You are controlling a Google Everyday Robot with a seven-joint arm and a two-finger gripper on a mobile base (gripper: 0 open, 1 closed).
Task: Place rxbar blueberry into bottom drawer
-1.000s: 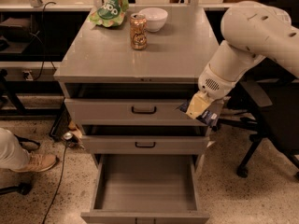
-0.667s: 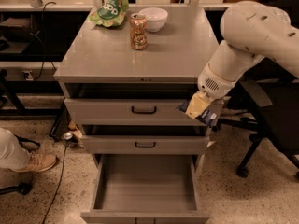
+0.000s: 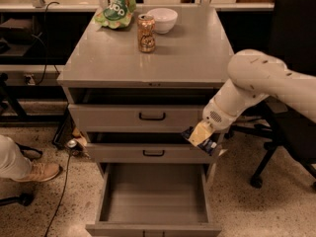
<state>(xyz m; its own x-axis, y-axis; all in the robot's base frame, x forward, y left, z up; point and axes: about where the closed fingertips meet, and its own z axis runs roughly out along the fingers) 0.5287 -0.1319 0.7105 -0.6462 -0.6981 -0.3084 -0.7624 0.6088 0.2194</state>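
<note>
The bottom drawer point(image 3: 154, 194) of the grey cabinet is pulled out, and its plain grey interior holds nothing. My gripper point(image 3: 201, 135) hangs at the cabinet's right front, level with the middle drawer and above the open drawer's right side. It is shut on the rxbar blueberry point(image 3: 206, 145), whose dark navy wrapper shows under the pale fingers point(image 3: 200, 132).
On the cabinet top point(image 3: 197, 53) stand a can point(image 3: 146, 33), a white bowl point(image 3: 162, 19) and a green snack bag point(image 3: 116, 11). Two shallower drawers with black handles point(image 3: 152, 116) sit above. A black chair point(image 3: 289, 132) stands right; a person's shoe point(image 3: 37, 172) and cables lie left.
The view has not shifted, so the cabinet sits where it did. My gripper with the bar has come lower, from top-drawer level to the middle drawer's level.
</note>
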